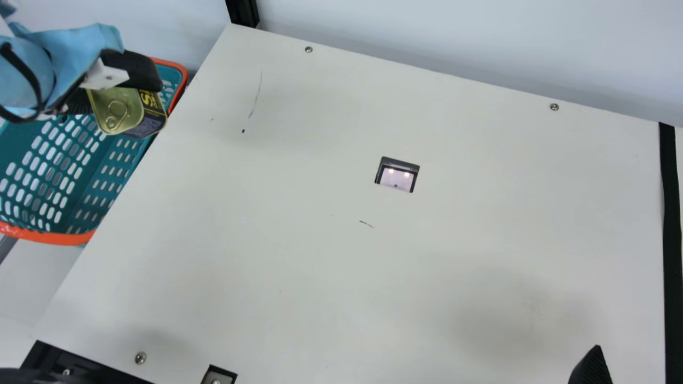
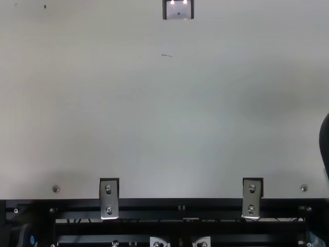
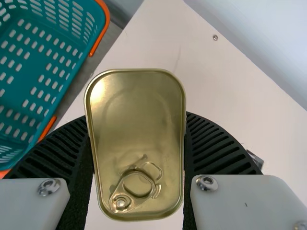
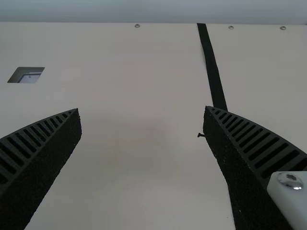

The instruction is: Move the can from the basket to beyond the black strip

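- The can point(image 1: 128, 112) is at the scene's far left, seen against the right rim of the basket point(image 1: 58, 236), beside the table's point(image 1: 320, 266) left edge; whether it touches either, I can't tell.
- The left gripper point(image 3: 136, 117) is clamped on the can's two sides, the ring-pull lid facing its wrist camera. Keep that pressure even; smooth metal could slip or twist.
- Get the can well above rim and table edge before swinging right, since a low path could snag the basket.
- Carry it slowly and level towards mid-table. The black strip point(image 1: 670, 213) runs along the far right, likely a long stretch for this arm, so a set-down or handover seems wise.
- The right gripper point(image 4: 142, 109) has its fingers apart with nothing between them, near the strip; leave it room.
- Release only once the can sits flat.
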You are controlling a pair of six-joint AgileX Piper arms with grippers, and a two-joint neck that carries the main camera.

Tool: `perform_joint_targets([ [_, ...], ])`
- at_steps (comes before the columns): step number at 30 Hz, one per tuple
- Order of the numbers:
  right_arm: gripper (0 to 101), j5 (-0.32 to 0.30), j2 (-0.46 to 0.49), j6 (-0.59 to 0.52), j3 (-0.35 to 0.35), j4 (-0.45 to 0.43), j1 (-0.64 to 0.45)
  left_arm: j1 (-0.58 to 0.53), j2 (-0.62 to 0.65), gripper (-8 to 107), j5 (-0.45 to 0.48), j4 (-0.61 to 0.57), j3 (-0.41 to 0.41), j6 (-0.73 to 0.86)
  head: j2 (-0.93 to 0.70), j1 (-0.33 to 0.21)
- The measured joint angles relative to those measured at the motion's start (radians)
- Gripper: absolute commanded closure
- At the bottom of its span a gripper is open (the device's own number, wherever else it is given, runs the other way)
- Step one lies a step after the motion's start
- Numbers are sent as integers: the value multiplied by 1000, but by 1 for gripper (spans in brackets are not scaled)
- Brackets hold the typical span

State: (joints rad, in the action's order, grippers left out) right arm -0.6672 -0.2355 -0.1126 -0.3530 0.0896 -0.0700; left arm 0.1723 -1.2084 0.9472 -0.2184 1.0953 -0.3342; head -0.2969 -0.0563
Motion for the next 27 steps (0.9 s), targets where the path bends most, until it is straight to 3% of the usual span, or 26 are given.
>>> perform_joint_targets([
  [8,0,0,0,0,0,0,0,105,-19,89,206,-124,140,87,0,-5],
  [11,0,0,0,0,0,0,0,126,-34,89,260,-177,157,122,0,-5],
  [27,0,0,0,0,0,0,0,50,-40,89,270,-431,-38,133,0,-5],
])
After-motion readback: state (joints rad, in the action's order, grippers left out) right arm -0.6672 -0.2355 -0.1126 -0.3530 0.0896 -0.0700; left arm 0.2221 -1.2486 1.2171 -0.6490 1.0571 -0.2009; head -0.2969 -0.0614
